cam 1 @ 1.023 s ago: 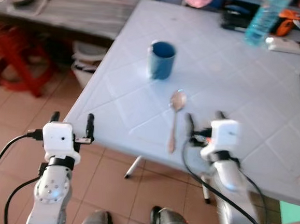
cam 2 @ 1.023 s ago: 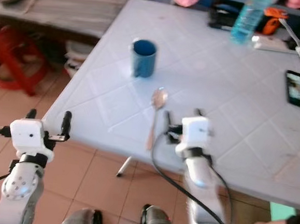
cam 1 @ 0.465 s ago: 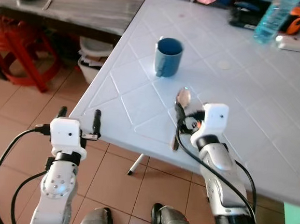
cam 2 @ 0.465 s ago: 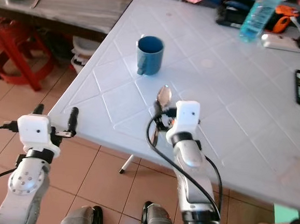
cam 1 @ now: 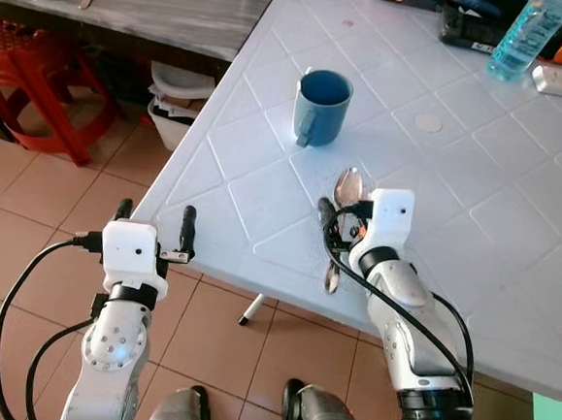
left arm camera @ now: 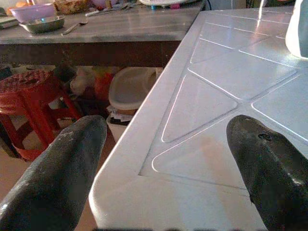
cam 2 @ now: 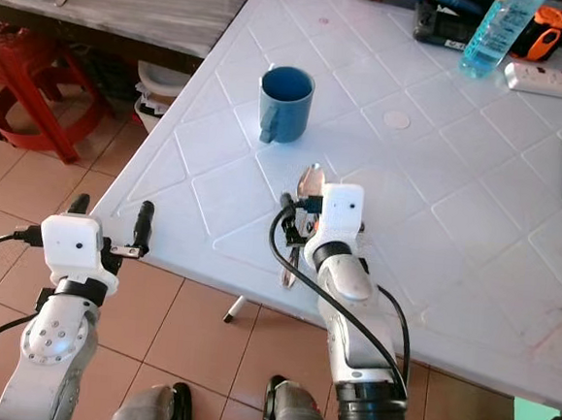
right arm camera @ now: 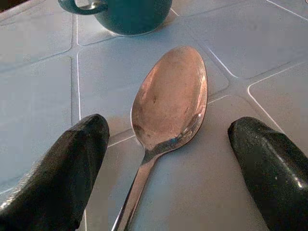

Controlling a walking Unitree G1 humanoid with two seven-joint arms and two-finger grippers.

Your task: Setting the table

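Occupying most of the scene, a pale blue-white moulded plastic table (cam 1: 477,196) with diagonal panel lines is recorded; its surface is judged smooth and somewhat slippery.

- Blue ceramic mug (cam 1: 321,107): upright, handle toward the robot, near the table's left edge, just beyond the spoon. Judged rigid, moderately heavy, breakable.
- Clear blue plastic water bottle (cam 2: 490,32): at the far edge; its label cannot be read.
- Long metal spoon (right arm camera: 169,101): lying flat, bowl toward the mug, handle reaching to the near table edge. Judged light, stiff, thin and slippery; best taken across the neck or handle, where a low-lying shape can be pinched.
- Right gripper (right arm camera: 168,168): spread wide, fingers either side of the spoon's neck, nothing held.
- Left gripper (cam 1: 151,227): spread wide at the table's corner, idle.

No brand or writing is legible anywhere.
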